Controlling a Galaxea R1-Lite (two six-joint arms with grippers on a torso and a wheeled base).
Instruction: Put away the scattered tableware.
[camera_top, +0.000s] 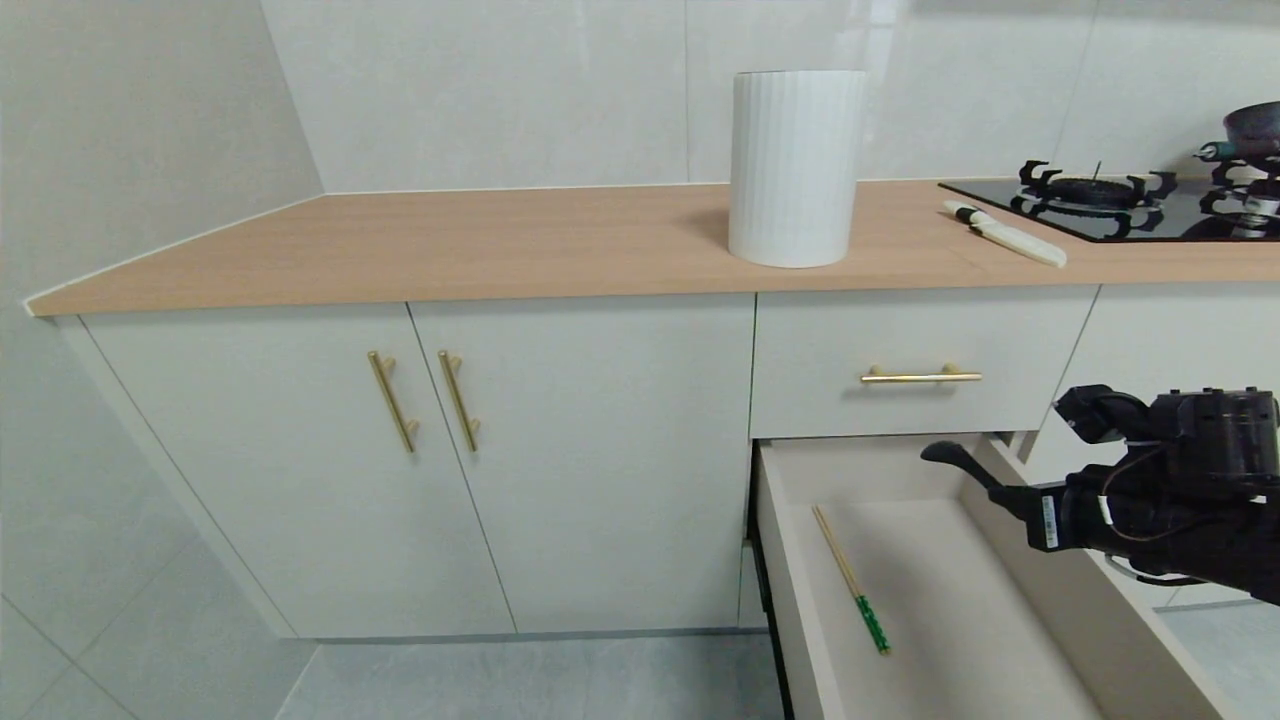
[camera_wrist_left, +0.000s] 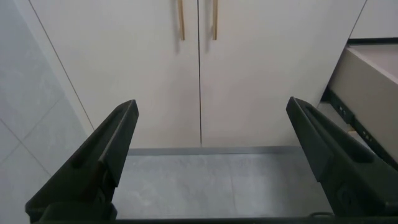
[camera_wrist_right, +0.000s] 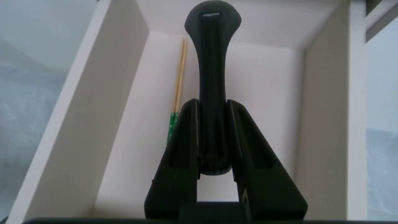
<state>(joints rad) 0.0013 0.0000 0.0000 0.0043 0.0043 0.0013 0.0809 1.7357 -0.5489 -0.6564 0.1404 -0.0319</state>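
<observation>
A white ribbed cylinder (camera_top: 796, 165) stands upright on the wooden surface (camera_top: 450, 245), against the pale tiled wall (camera_top: 500, 90). At the right end sits a black gas hob (camera_top: 1100, 205) with a dark pot (camera_top: 1255, 125) on it. Below are two cabinet doors (camera_top: 580, 460) with gold bar handles (camera_top: 392, 400), a closed drawer front (camera_top: 900, 340), and the grey floor (camera_top: 500, 680).

chopsticks (camera_top: 850, 580) in drawer (camera_top: 790, 570), perhaps spoon (camera_top: 962, 465) held above

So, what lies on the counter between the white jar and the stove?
A pale knife lies there on the counter, close to the stove and apart from the jar; the head view shows it.
</observation>
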